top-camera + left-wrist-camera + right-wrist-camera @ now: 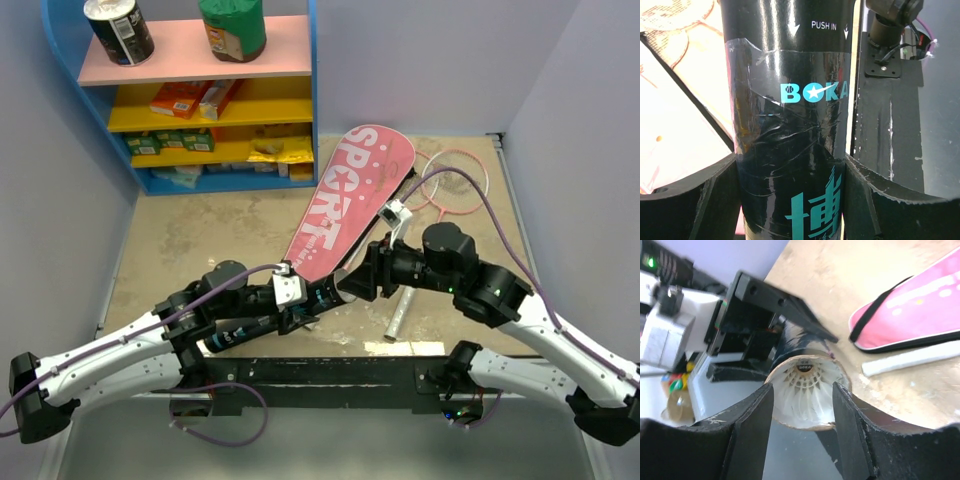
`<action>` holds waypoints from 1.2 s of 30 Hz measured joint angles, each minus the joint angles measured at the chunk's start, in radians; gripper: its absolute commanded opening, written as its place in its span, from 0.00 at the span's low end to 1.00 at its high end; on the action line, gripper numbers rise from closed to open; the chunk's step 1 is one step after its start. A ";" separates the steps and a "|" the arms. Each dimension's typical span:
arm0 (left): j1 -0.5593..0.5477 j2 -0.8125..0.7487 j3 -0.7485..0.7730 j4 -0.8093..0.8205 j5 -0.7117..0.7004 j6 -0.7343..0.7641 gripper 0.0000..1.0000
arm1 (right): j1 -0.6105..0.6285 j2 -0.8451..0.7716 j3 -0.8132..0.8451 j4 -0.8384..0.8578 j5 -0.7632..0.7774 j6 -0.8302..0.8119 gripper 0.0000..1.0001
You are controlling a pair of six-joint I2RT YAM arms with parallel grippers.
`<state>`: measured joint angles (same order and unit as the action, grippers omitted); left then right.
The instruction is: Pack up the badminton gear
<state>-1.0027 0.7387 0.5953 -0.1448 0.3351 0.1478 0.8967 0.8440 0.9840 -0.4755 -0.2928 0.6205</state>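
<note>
Top view: bright, even overhead light, soft shadows on the table, focus sharp. Left wrist view: white glare streaks the black tube; the pink cover is washed out. Right wrist view: fingers of the right gripper are dark, slightly soft.

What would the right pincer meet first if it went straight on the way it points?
The open mouth of the black tube, probably its rim before the white shuttlecock inside; depth is unclear.

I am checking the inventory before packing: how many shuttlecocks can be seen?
1 shuttlecock: inside the open end of the black tube, which the left gripper holds. More may lie hidden behind it in the tube.
</note>
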 measured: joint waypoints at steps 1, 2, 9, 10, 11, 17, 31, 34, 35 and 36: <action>0.000 0.001 0.000 0.000 -0.004 0.000 0.00 | 0.000 0.001 0.014 -0.013 0.023 0.000 0.55; 0.001 0.002 0.000 0.000 -0.008 -0.002 0.00 | 0.000 0.002 0.034 -0.028 0.049 0.000 0.55; 0.001 0.013 0.003 -0.001 -0.026 -0.006 0.00 | -0.003 0.109 0.251 -0.130 0.305 0.001 0.56; 0.001 0.013 0.003 -0.002 -0.026 -0.006 0.00 | -0.008 0.132 0.275 -0.134 0.339 0.000 0.56; 0.001 0.013 0.003 -0.002 -0.026 -0.006 0.00 | -0.022 0.153 0.293 -0.137 0.365 0.000 0.56; 0.001 0.013 0.004 -0.003 -0.034 -0.007 0.00 | -0.253 0.289 0.288 -0.119 0.377 -0.004 0.57; 0.001 0.014 0.034 -0.036 -0.082 -0.031 0.00 | -0.813 0.509 0.002 -0.070 0.449 0.050 0.59; 0.001 0.017 0.043 -0.047 -0.087 -0.035 0.00 | -0.873 0.509 -0.043 -0.068 0.484 0.069 0.59; 0.001 0.017 0.047 -0.052 -0.089 -0.036 0.00 | -0.900 0.509 -0.058 -0.065 0.488 0.077 0.59; 0.001 0.017 0.050 -0.058 -0.089 -0.037 0.00 | -0.921 0.509 -0.071 -0.063 0.494 0.084 0.59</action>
<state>-1.0016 0.7555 0.6449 -0.2024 0.2459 0.1112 -0.0246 1.3529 0.9134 -0.5388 0.2012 0.7040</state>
